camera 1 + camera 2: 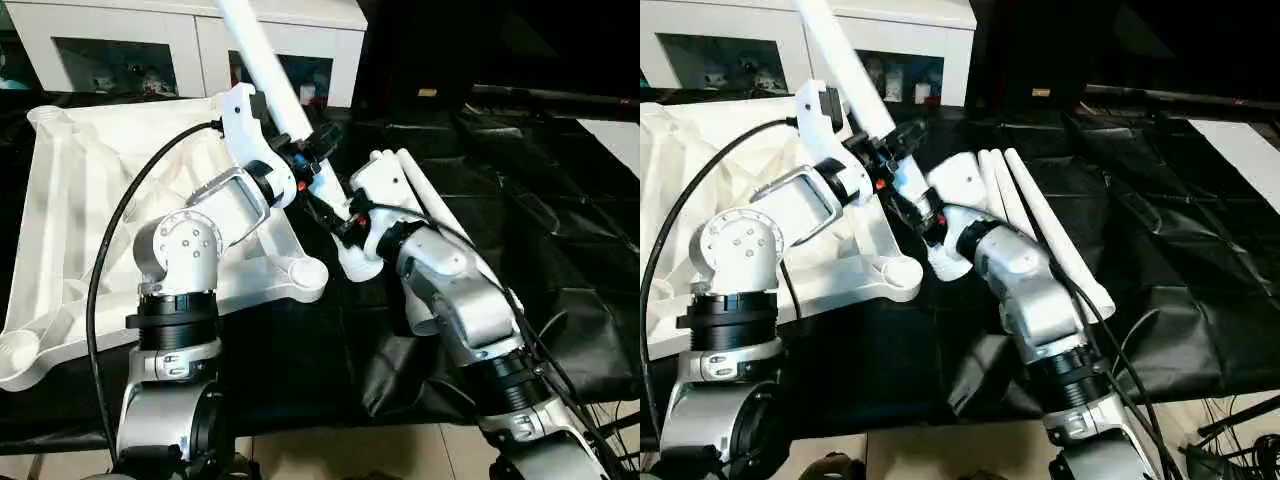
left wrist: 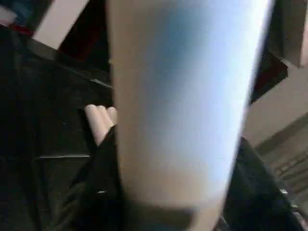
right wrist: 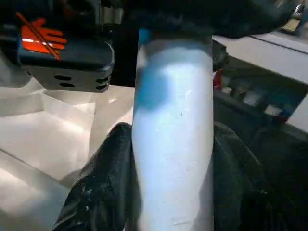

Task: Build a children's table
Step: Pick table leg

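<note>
The white table top (image 1: 90,200) lies upside down on the left, ribs up, with a round corner socket (image 1: 300,272) nearest the arms. One white tapered leg (image 1: 262,45) slants from the upper left down to the black cloth beside that socket. My left gripper (image 1: 308,152) is shut on the leg midway. Just below it, my right gripper (image 1: 342,218) is shut on the leg too, black fingers (image 3: 106,183) on both sides of the tube (image 3: 173,144). The leg (image 2: 178,96) looms close in the left wrist view.
Spare white legs (image 1: 1040,215) lie side by side on the black cloth (image 1: 520,230) behind my right arm. A white glass-door cabinet (image 1: 180,40) stands at the back. A black cable (image 1: 105,265) loops over my left arm. Tiled floor (image 1: 350,450) shows in front.
</note>
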Robot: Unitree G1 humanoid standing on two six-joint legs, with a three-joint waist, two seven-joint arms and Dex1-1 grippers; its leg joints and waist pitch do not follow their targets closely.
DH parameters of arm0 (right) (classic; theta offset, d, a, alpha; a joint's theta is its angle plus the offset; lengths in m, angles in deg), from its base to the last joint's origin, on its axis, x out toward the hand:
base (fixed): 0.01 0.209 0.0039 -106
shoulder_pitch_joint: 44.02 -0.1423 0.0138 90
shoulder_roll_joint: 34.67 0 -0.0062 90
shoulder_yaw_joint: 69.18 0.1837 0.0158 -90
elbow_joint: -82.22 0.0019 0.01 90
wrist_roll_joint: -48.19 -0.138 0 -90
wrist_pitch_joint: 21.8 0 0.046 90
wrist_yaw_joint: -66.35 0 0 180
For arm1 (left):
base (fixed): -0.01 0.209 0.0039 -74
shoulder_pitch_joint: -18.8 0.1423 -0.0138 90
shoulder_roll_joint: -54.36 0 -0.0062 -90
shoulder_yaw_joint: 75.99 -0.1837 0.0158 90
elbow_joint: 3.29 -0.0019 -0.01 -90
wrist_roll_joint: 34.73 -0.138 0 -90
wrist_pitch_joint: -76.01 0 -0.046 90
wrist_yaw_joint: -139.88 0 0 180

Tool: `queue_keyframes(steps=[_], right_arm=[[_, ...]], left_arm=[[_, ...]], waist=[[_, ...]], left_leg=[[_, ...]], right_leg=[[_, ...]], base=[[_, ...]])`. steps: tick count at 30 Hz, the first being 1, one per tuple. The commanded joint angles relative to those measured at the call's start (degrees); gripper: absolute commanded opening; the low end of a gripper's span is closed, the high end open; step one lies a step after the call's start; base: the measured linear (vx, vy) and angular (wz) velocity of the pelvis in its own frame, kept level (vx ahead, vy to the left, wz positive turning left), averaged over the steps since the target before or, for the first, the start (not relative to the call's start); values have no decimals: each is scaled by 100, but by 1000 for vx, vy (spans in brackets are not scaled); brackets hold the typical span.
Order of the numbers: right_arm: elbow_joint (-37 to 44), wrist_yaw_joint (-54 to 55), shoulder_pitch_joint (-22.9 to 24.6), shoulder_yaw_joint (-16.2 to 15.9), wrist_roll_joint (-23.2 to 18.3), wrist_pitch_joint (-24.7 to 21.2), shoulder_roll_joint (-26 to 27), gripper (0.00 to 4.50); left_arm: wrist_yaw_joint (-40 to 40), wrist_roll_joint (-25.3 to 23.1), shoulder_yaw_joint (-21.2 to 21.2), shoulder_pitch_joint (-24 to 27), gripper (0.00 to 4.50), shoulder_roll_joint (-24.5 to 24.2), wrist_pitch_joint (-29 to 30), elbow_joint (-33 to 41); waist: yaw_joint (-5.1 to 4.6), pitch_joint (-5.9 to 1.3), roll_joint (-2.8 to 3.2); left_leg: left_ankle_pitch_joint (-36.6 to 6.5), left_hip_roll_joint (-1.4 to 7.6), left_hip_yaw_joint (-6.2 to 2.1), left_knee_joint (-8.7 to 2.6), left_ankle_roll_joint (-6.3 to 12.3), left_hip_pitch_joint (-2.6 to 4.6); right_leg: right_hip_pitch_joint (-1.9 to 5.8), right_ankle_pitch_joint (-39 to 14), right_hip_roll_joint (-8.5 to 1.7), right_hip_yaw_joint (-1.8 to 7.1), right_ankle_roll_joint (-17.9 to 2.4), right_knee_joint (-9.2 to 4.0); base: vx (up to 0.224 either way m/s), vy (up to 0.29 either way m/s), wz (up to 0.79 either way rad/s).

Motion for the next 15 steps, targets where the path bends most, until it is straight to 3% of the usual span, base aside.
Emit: queue_keyframes(steps=[1,10,13,15], right_arm=[[-152,246,20,-9,197,106,-11,180],[-557,501,-121,74,334,599,133,180],[-583,497,-156,51,385,672,136,180],[-583,494,-163,39,401,717,135,180]], left_arm=[[-106,-39,-91,-64,217,135,-81,-28],[-353,-103,46,-57,184,292,-316,-11],[-267,-113,7,-48,183,296,-380,32],[-221,-129,-21,-57,183,280,-416,17]], waist=[[-46,-484,149],[-57,-482,124],[-56,-484,166],[-60,-488,158]], left_leg=[[-1188,368,-238,-460,-394,225],[-1258,361,-232,-454,-307,215],[-1222,370,-239,-455,-303,227],[-1231,366,-235,-454,-311,228]], right_leg=[[238,-539,-496,331,-906,-453],[245,-559,-498,334,-907,-455],[238,-496,-488,333,-905,-445],[245,-411,-487,333,-913,-438]], base=[[0,0,0],[0,0,0],[0,0,0],[0,0,0]])
